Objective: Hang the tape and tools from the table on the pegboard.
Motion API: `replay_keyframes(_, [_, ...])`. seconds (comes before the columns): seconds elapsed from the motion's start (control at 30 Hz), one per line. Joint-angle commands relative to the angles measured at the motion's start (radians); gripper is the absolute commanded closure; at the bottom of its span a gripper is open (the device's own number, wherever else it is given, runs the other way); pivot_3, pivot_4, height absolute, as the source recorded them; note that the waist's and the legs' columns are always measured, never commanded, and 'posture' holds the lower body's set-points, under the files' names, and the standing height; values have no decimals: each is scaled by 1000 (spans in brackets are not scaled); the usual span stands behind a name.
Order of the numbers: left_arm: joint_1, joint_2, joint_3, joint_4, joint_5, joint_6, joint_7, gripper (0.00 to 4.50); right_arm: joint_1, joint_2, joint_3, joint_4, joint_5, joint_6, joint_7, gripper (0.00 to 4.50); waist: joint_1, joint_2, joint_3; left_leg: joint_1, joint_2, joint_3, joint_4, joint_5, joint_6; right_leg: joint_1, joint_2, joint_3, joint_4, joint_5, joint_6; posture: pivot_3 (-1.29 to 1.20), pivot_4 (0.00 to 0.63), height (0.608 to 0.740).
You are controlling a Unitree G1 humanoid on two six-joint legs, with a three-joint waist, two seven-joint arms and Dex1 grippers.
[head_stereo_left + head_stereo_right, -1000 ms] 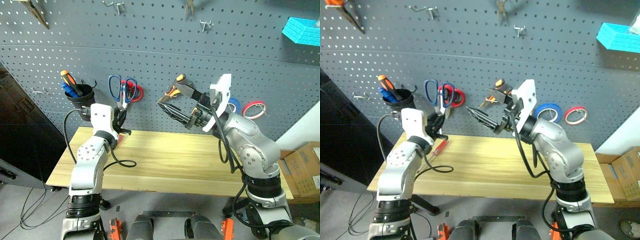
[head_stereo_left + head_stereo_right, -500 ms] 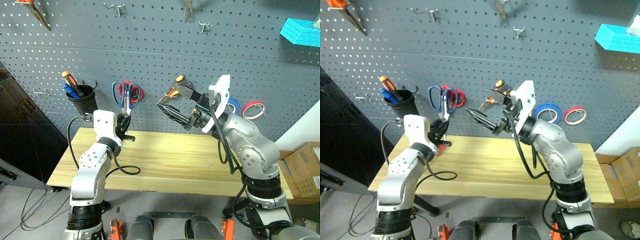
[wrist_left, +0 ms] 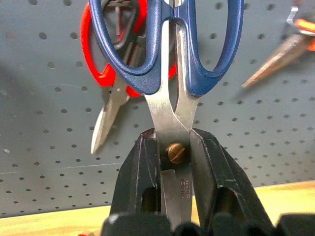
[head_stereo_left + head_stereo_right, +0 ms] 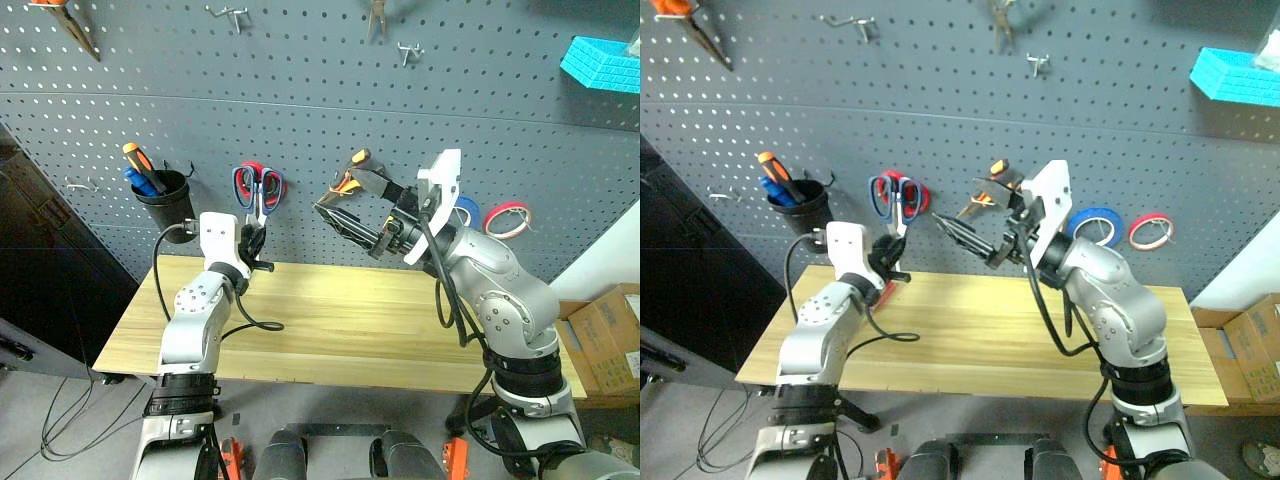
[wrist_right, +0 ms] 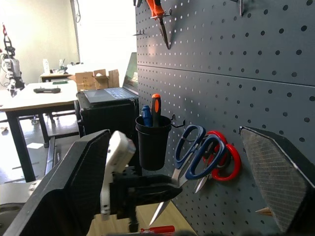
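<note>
My left gripper (image 4: 254,240) is shut on the silver blades of the blue-handled scissors (image 3: 167,59), one finger (image 3: 138,182) on each side of the pivot screw. The handles point up, close against the pegboard (image 4: 300,90), in front of the hanging red-handled scissors (image 3: 106,73). My right gripper (image 4: 352,203) is held open and empty above the middle of the table (image 4: 380,320). Just behind it, small pliers (image 4: 986,186) with orange-and-black handles hang on the board. The tape is on the board at the right.
A black cup (image 4: 162,192) with screwdrivers hangs to the left of the scissors. A blue roll (image 4: 466,212) and a red-pink roll (image 4: 508,218) hang to the right. A red-handled item (image 4: 886,291) lies on the table's back left. A cardboard box (image 4: 605,340) stands at the right.
My left gripper has carried the blue scissors forward, a little right and down, so their handles now overlap the red scissors on the board. The right arm has stayed still.
</note>
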Motion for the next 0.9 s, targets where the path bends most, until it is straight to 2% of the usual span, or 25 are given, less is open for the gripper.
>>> replay_keyframes(0.03, [-39,15,6,29,8,-48,-10,3954,-13,-7,-15,-40,15,-4,-10,0,-2,0,0,0,0,0,0,0,0,0,0,0,0,0,0,65,59,740])
replay_keyframes(0.07, [-42,19,6,46,13,-60,-11,3954,-12,-8,-16,-41,15,-3,-11,0,-3,0,0,0,0,0,0,0,0,0,0,0,0,0,0,65,60,740])
replay_keyframes(0.13, [-50,24,7,70,19,-81,-10,3232,-10,-11,-16,-42,15,-3,-12,0,-6,0,0,0,0,0,0,0,0,0,0,0,0,0,0,64,61,740])
replay_keyframes(0.27, [-63,21,7,79,7,-94,-24,2125,-8,-15,-13,-46,18,-2,-16,0,-8,0,0,0,0,0,0,0,0,0,0,0,0,0,0,65,61,740])
replay_keyframes(0.47, [-48,25,5,64,16,-82,-21,98,-2,-19,-9,-55,21,3,-17,0,-11,0,0,0,0,0,0,0,0,0,0,0,0,0,0,63,64,740])
replay_keyframes(0.7, [120,87,19,-115,-8,22,-70,33,60,-62,10,-118,58,35,26,0,-24,0,0,0,0,0,-1,0,0,0,0,1,-1,0,0,66,85,740])
replay_keyframes(0.9, [254,179,52,-145,20,79,-67,33,163,-109,149,-95,-42,-37,99,0,-24,4,4,2,2,0,-2,0,0,0,0,0,1,-5,-8,89,120,740])
